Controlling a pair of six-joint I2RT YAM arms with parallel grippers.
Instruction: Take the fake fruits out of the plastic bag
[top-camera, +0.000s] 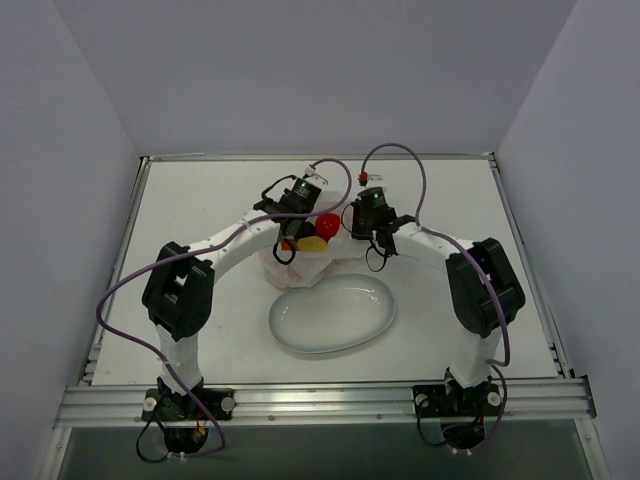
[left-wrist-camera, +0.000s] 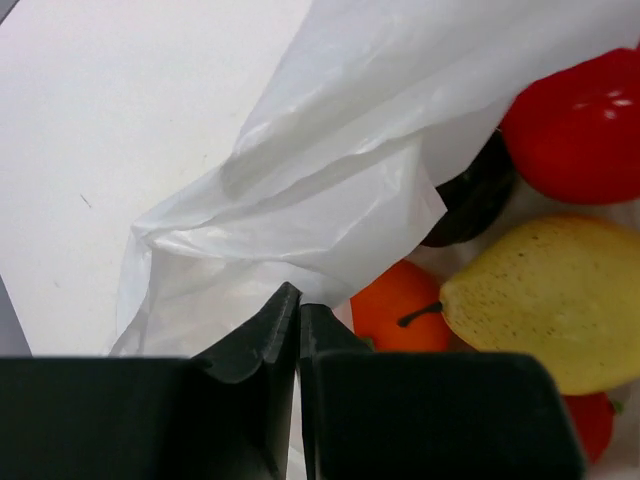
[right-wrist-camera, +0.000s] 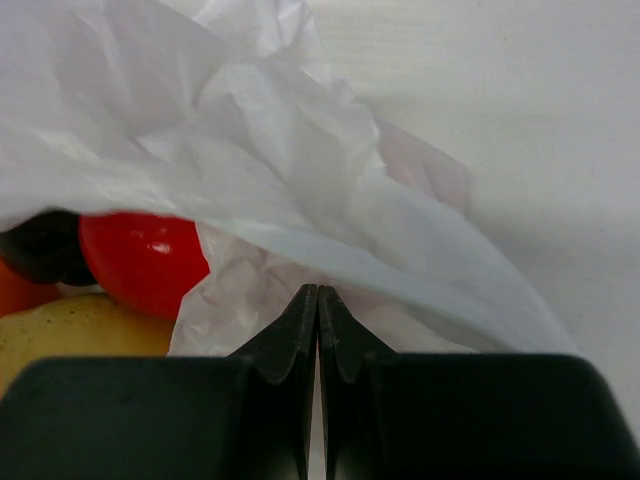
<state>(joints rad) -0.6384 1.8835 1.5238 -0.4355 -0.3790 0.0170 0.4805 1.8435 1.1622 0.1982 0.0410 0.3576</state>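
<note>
- Table (top-camera: 200, 200): flat, matt white and bare apart from the items below.
- Bag (top-camera: 318, 265): thin crinkled white film, slumped at mid-table between the two wrists, just beyond the plate. Its mouth is open, with folds draped over part of the contents.
- Fruits: all lie in or on the bag, none on the table or plate.
  - Pear (left-wrist-camera: 545, 300): yellow, and the largest.
  - Orange (left-wrist-camera: 395, 305): touching the pear.
  - Red fruit (left-wrist-camera: 580, 130): round, lying beyond both.
  - Plum (left-wrist-camera: 470, 200): dark, half under a film flap.
  - Small red fruit (left-wrist-camera: 592, 420): at the frame edge.
- Left gripper (left-wrist-camera: 299, 310): jaws closed, with bag film bunched at the tips. It appears to pinch the edge nearest the orange.
- Right gripper (right-wrist-camera: 317, 300): jaws closed over crumpled film on the bag's other side. Whether film is caught between them cannot be told.
- Step in hand, as judged: securing the bag so its mouth stays open.
  - Keep the left pinch on film only.
  - Draw the flap back off the plum before reaching in.
  - Take the exposed pear or red fruit first.
  - Lift slowly, since glossy fruit may roll and loose film may snag the fingers.
- Plate (top-camera: 330, 320): white, oval and empty, on the near side of the bag.
- Rail (top-camera: 320, 400): metal, carrying both arm bases at the near edge.
- Walls (top-camera: 300, 80): plain pale grey, enclosing three sides.
</note>
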